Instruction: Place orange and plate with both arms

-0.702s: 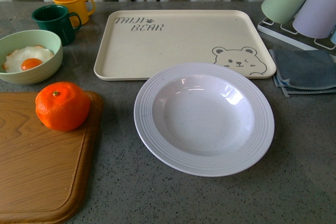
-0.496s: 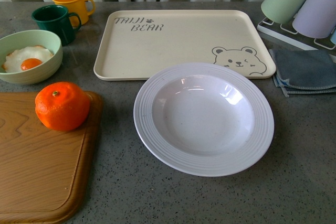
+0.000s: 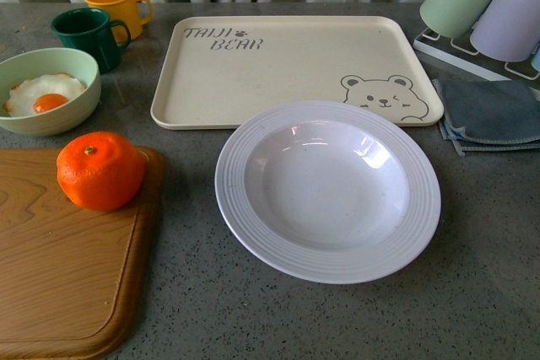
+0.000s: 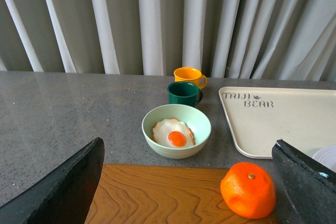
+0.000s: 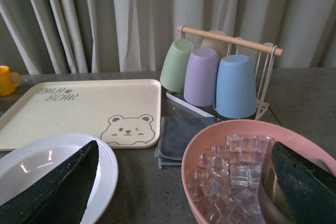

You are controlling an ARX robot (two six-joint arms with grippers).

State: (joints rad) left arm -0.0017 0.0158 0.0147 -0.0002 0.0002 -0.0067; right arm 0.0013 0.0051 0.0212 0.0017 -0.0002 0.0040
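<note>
Risk sits first with the squat, bright orange round fruit (image 3: 99,170). It rests on the far right part of the brown wooden cutting board (image 3: 59,276), close to the board's rounded edge. The left arm's black fingers (image 4: 68,187) are spread wide and hold nothing. In the left wrist view the fruit (image 4: 248,190) lies off toward one finger, not centred between them. A descent from this line would probably clip it on one side. Being round, it could then roll off the board onto the grey table (image 3: 194,309), or toward the pale green bowl holding a fried egg (image 3: 51,90).

The large white round plate with its ridged rim (image 3: 325,269) lies flat on the table, just beside the near edge of the cream rectangular bear tray (image 3: 278,65). The right arm's black fingers (image 5: 58,187) are likewise parted and empty. They frame that plate's rim (image 5: 47,150) on one side and a pink bowl of clear ice cubes (image 5: 236,177) on the other. The rim is low and glossy, so a shallow pinch may slip, or it may tip the plate as it lifts. A push instead of a lift could shove the plate into the tray. A careless swing might also strike the ice bowl. If both arms then head for one spot, they could crowd each other.
</note>
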